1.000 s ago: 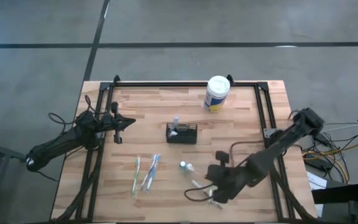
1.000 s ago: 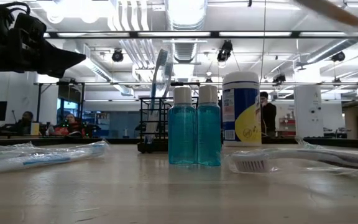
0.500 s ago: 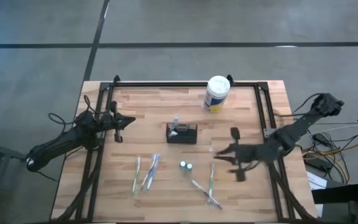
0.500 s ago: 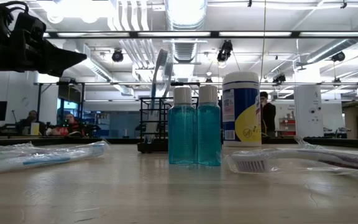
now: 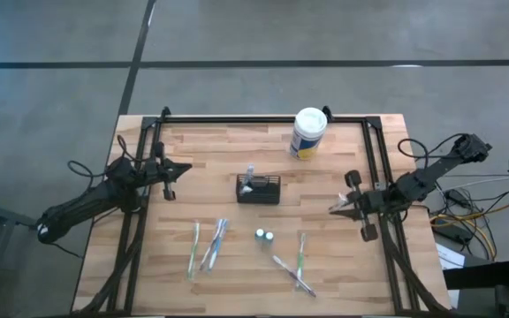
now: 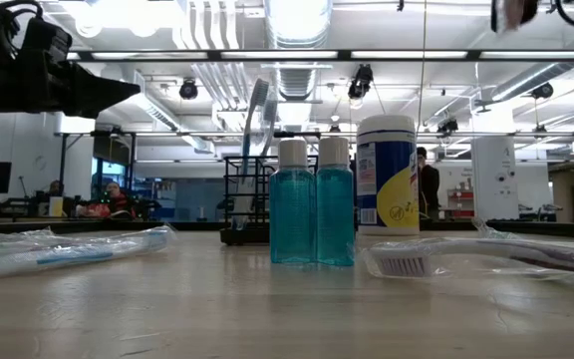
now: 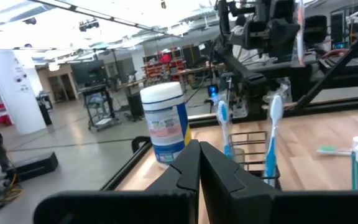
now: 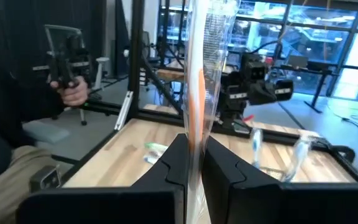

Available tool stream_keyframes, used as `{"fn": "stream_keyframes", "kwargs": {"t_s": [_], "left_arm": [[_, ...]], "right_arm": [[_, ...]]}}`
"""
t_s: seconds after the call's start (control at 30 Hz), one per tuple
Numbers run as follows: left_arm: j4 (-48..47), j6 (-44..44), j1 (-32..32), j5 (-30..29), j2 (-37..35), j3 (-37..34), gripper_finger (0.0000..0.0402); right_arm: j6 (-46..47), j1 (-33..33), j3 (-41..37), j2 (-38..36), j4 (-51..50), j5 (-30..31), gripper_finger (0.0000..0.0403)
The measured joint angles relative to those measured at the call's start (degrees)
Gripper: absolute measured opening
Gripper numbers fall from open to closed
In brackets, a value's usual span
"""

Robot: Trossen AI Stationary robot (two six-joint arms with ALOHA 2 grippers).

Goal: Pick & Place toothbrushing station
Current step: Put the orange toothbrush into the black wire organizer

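The black mesh caddy (image 5: 260, 189) stands at the table's middle with two blue-and-white toothbrushes (image 7: 272, 124) upright in it; it also shows in the left wrist view (image 7: 247, 146). My right gripper (image 5: 336, 209) is near the table's right edge, above the wood, shut on a clear-wrapped toothbrush with an orange handle (image 8: 196, 74). My left gripper (image 5: 182, 168) waits shut and empty at the table's left, pointing at the caddy. My right gripper pinches the wrapped toothbrush between its two fingers (image 8: 174, 163) at a low part of the wrapper (image 8: 194, 140). The fingers lie across the brush. It is lifted clear of the table and stands upright above the fingers in the wrist view.
A white canister (image 5: 308, 132) stands at the far edge. Two teal bottles (image 5: 264, 236) stand near the front. Wrapped toothbrushes lie at the front left (image 5: 207, 247) and front right (image 5: 296, 263). A black frame (image 5: 374, 168) lines the table's sides. A person (image 8: 17, 118) sits beyond the table.
My right gripper has risen from the toothbrushes at the front and swung toward the table's right edge, turning as it went, with the wrapped toothbrush in its fingers. The other brushes stay on the table.
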Motion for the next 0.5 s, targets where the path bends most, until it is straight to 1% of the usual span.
{"fn": "stream_keyframes", "kwargs": {"t_s": [0.23,0.3,0.5], "left_arm": [[0.5,1.0,0.0,-2.0,0.0,0.0,0.001],[0.7,0.7,0.0,-2.2,0.0,0.0,0.001],[0.7,-0.9,0.0,-2.4,0.0,0.0,0.001]], "right_arm": [[0.9,0.0,-7.5,-7.5,1.2,-0.5,0.0018],[0.8,0.0,-8.8,-9.6,1.1,-1.4,0.0018],[-1.8,0.0,-11.7,-16.5,0.7,-1.7,0.0018]]}}
